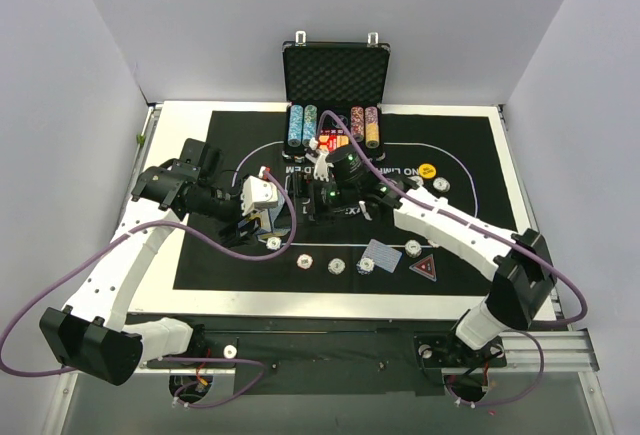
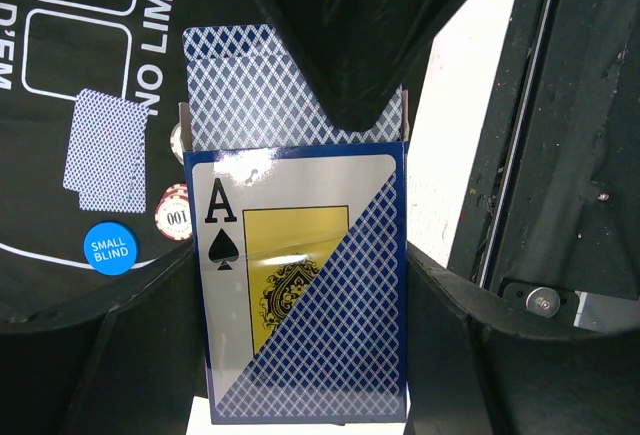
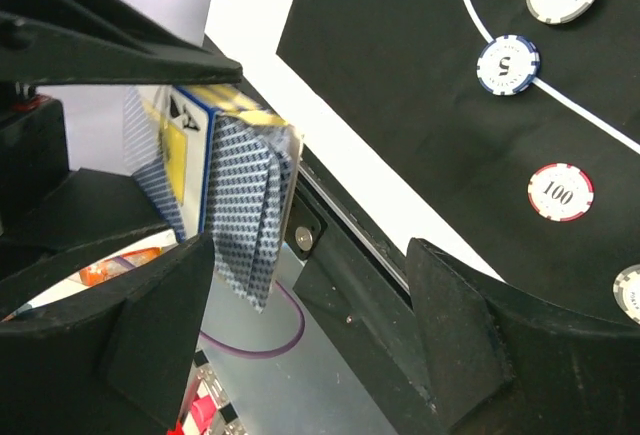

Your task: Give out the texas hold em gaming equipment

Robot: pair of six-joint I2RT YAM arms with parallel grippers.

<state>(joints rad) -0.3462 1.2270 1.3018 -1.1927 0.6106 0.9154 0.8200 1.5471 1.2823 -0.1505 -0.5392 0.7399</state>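
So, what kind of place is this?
Probably a robotics lab bench set up for poker: plain white walls around it, two robot arms on a metal frame, and a black card mat on top.

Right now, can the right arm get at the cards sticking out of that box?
Probably yes: the right gripper is open close beside the playing cards fanning from the card box, with nothing between them.

Left end effector [image 1: 252, 221] clamped tight, right end effector [image 1: 305, 201] spread wide, both arms angled inward.
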